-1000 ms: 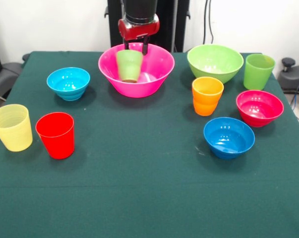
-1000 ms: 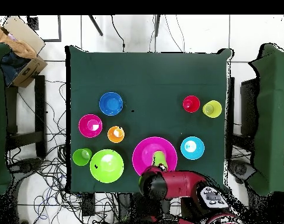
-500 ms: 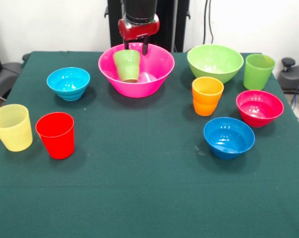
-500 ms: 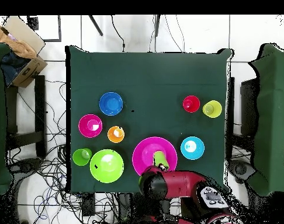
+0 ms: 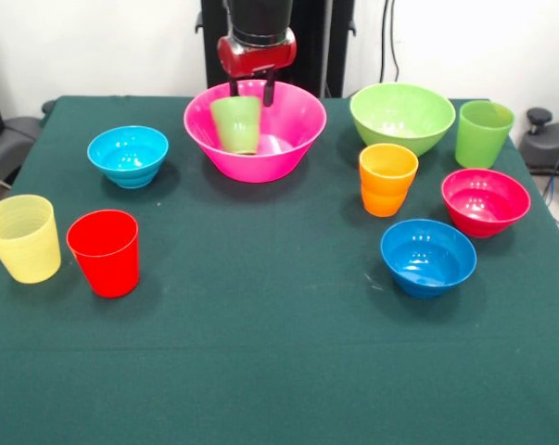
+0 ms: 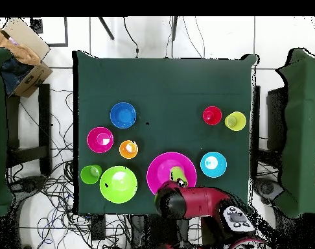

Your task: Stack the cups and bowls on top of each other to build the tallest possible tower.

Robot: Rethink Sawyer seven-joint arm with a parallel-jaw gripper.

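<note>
the large pink bowl [image 5: 255, 130] stays at the tabletop's [image 5: 260, 352] far edge with the small green cup [image 5: 237, 124] inside it, and the end effector [image 5: 252, 91], fingers still gripping, holds the cup slightly raised, so the tower's second piece isn't placed yet.

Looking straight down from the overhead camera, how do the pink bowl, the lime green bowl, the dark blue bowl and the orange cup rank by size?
Largest to smallest:
1. pink bowl
2. lime green bowl
3. dark blue bowl
4. orange cup
All sit on the same table, so nearness barely skews this.
</note>
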